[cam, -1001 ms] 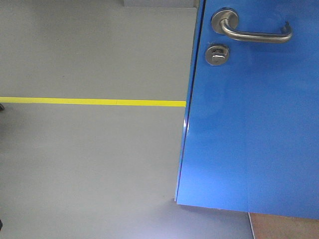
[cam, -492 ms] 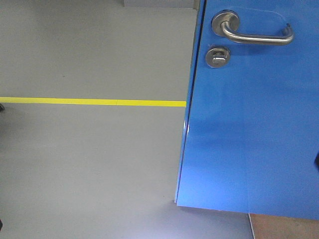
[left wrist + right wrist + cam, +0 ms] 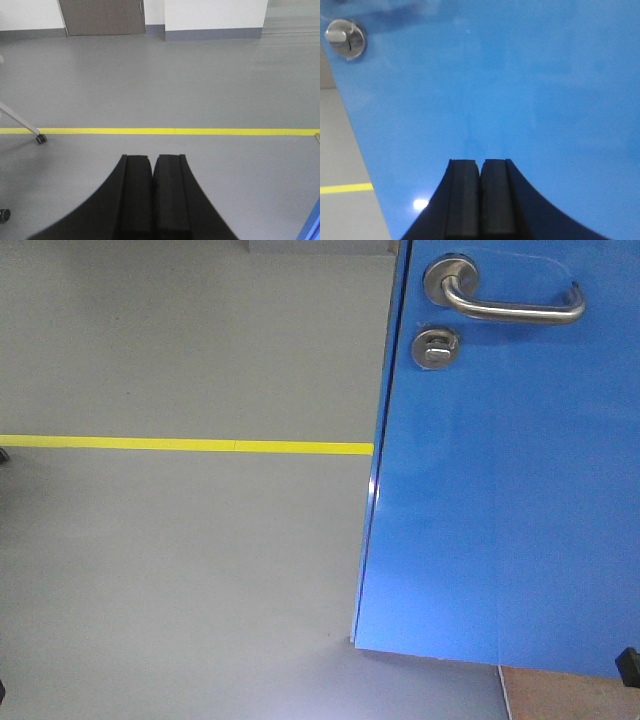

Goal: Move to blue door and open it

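The blue door [image 3: 500,490] fills the right side of the front view, swung ajar, with its free edge at the left. Its silver lever handle [image 3: 505,302] sits at the top, with the round thumb-turn lock [image 3: 436,346] just below. In the right wrist view the door panel [image 3: 495,90] fills the frame and the thumb-turn [image 3: 345,38] is at the top left. My right gripper [image 3: 480,162] is shut and empty, pointing at the bare panel below the lock. My left gripper [image 3: 152,159] is shut and empty over the grey floor.
A yellow floor line [image 3: 185,445] runs across the grey floor left of the door; it also shows in the left wrist view [image 3: 160,131]. A castor leg [image 3: 40,138] stands at the left. A dark object [image 3: 628,665] pokes in at the lower right edge. A grey door [image 3: 102,16] is in the far wall.
The door and handle have barely shifted. A dark object at the right edge of the front view has dropped from mid height to the lower corner.
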Tool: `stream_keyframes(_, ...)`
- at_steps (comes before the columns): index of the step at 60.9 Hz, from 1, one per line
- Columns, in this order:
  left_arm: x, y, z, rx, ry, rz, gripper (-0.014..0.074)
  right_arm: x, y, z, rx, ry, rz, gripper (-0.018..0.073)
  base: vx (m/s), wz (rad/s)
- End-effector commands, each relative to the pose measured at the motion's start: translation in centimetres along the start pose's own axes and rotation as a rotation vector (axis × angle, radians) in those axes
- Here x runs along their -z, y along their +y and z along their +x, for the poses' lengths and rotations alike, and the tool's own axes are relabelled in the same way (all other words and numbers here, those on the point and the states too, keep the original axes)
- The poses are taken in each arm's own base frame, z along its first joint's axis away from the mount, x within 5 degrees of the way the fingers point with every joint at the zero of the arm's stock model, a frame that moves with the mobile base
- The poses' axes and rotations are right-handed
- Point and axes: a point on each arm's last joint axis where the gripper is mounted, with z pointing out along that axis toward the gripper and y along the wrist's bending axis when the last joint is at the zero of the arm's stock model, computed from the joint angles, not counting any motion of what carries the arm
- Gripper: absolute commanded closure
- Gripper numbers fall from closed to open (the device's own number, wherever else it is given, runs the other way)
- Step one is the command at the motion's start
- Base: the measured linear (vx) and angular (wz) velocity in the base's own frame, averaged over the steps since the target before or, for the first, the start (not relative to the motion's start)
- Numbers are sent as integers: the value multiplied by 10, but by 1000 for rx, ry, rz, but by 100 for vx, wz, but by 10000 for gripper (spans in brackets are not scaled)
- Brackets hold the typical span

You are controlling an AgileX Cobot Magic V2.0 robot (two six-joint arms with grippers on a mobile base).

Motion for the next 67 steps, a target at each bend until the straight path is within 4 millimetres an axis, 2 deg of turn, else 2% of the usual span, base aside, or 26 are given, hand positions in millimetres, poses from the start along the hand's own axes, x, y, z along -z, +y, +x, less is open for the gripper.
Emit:
stream_keyframes(1,5,0,-18,4,-125,5,526,0,1,-5,44,-87,-10,564,0,0)
stream_keyframes(14,5,0,-18,4,-126,5,526,1,2,-10,45,-149,-21,564,0,0)
stream_keyframes(67,5,0,-18,4,-126,5,526,1,2,-10,45,-141,-20,564,0,0)
